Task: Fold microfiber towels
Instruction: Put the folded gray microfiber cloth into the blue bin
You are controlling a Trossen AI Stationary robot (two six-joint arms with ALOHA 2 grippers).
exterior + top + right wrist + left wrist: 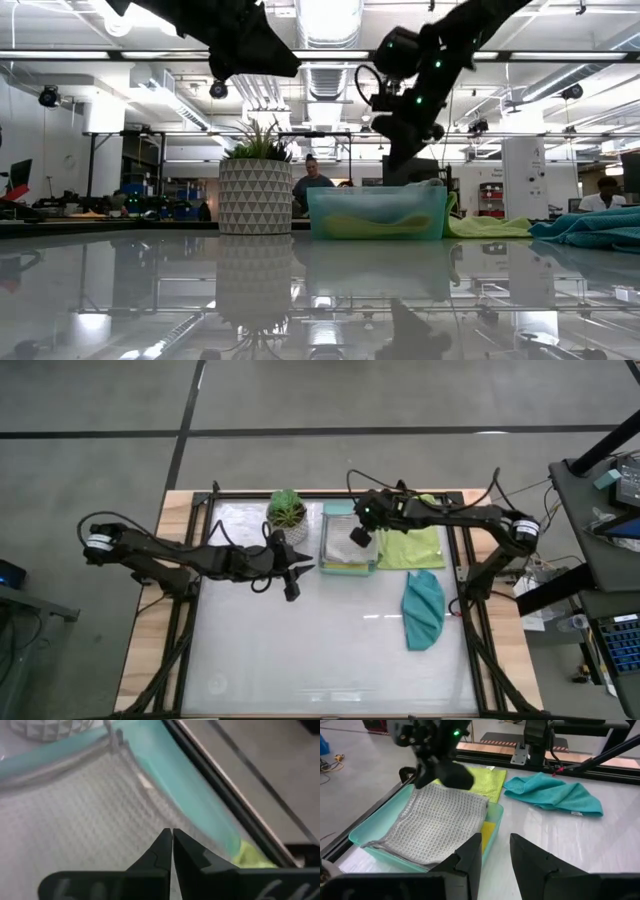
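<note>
A pale grey towel (pixel 440 820), folded, lies on top in the mint-green tray (pixel 375 827), with a yellow towel (pixel 488 832) showing under it. A lime green towel (pixel 415 545) lies flat just right of the tray. A teal towel (pixel 423 610) lies crumpled on the table nearer the front right. My right gripper (pixel 171 837) hangs shut just over the grey towel's far part, apparently clear of it. My left gripper (pixel 495 855) is open and holds nothing. It hovers left of the tray, above the table and pointing at the tray.
A small potted plant (pixel 287 515) in a white patterned pot stands right beside the tray's left side, close to my left gripper (pixel 298 575). A black frame rail (pixel 462 560) runs along the table's right side. People show in the room beyond.
</note>
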